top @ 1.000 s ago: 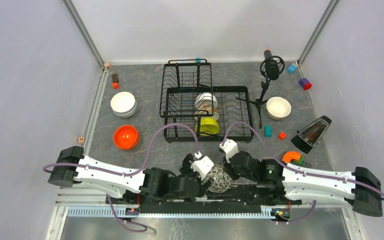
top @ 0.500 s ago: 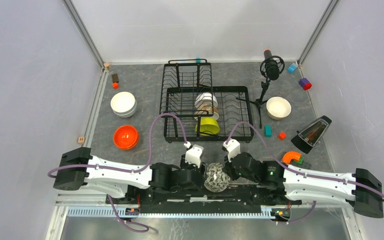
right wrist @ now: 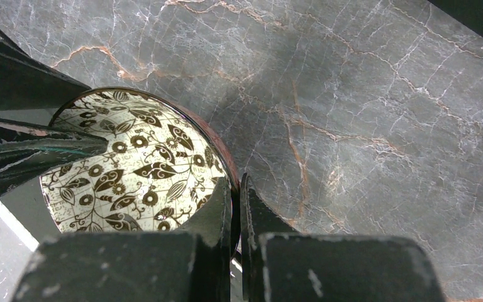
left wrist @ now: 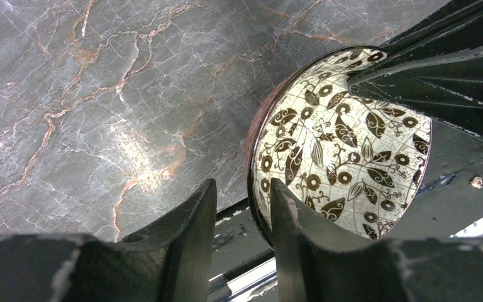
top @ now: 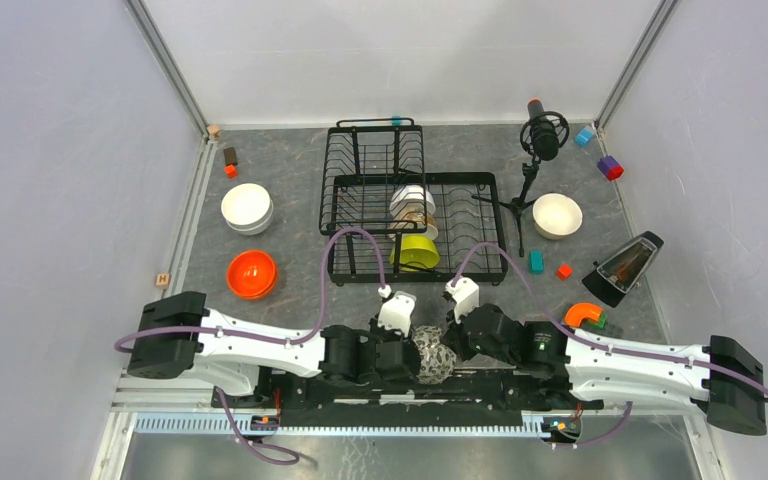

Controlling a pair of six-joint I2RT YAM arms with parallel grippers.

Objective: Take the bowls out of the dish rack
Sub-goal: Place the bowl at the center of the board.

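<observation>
The dark-patterned bowl (top: 430, 358) hangs between both grippers above the table's near edge. My right gripper (right wrist: 236, 182) is shut on its rim, one finger inside and one outside the bowl (right wrist: 132, 163). My left gripper (left wrist: 244, 185) is open and straddles the opposite rim. One of its fingers is inside the bowl (left wrist: 346, 138), and the other stands apart from the outer wall. The black dish rack (top: 485, 180) at table centre holds upright white bowls (top: 412, 203) and a lime green bowl (top: 418, 252).
On the table sit stacked white bowls (top: 247, 207), an orange bowl (top: 251, 273) and a cream bowl (top: 557, 215). A microphone tripod (top: 530, 190) stands right of the rack. A black wedge-shaped object (top: 623, 268) and small coloured blocks (top: 536, 262) lie on the right.
My left gripper has come down to the patterned bowl and narrowed its jaws around the rim. The right gripper kept its hold and barely moved.
</observation>
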